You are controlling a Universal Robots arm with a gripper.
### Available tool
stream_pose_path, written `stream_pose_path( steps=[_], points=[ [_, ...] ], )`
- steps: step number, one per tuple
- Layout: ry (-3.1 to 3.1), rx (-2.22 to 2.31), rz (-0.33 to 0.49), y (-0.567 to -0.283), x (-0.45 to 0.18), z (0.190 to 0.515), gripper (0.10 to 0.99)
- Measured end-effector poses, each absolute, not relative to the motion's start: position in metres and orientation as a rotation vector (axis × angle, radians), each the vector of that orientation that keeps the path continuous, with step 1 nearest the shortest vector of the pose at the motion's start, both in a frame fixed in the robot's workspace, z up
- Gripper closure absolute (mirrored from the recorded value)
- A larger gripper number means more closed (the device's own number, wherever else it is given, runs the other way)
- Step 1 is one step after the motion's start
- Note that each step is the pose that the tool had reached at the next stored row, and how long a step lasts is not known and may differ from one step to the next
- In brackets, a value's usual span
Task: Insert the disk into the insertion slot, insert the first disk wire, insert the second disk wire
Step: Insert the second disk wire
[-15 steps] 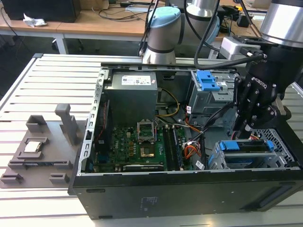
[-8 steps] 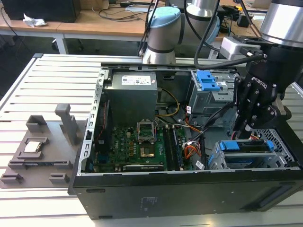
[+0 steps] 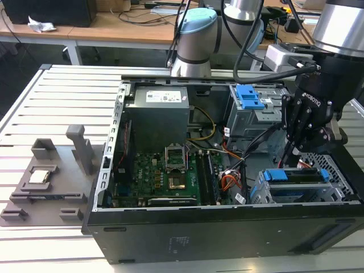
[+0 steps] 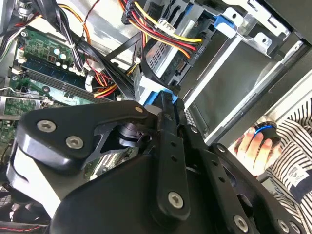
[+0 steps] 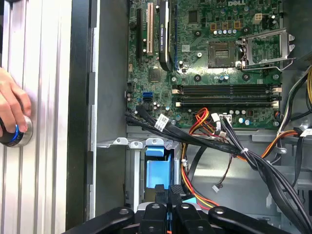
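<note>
We log the black gripper (image 3: 300,149), grasp unreadable, above the blue-framed silver disk (image 3: 298,176) seated in the grey perforated cage (image 3: 259,194), cables (image 3: 256,142) crowding one edge

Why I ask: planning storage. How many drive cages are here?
2: the insertion slot, holding the disk, below the gripper; a taller cage with a blue latch behind it. Others may be hidden.
</note>
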State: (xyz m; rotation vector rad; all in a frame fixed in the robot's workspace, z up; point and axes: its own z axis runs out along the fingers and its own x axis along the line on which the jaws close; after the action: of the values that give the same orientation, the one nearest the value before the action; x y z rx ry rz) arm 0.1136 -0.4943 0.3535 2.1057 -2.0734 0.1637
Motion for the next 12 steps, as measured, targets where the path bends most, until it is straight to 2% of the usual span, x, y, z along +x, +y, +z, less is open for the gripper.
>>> stream_pose_path(
  steps=[2,4,7,12],
  points=[
    [-2.085,2.118,0.141,-0.504,0.114,0.353,0.941],
    [-2.125,2.164,0.058,-0.514,0.114,0.353,0.941],
    [-2.157,2.2,-0.014,-0.524,0.114,0.352,0.941],
    [-2.168,2.213,-0.046,-0.537,0.119,0.348,0.941]
  ],
)
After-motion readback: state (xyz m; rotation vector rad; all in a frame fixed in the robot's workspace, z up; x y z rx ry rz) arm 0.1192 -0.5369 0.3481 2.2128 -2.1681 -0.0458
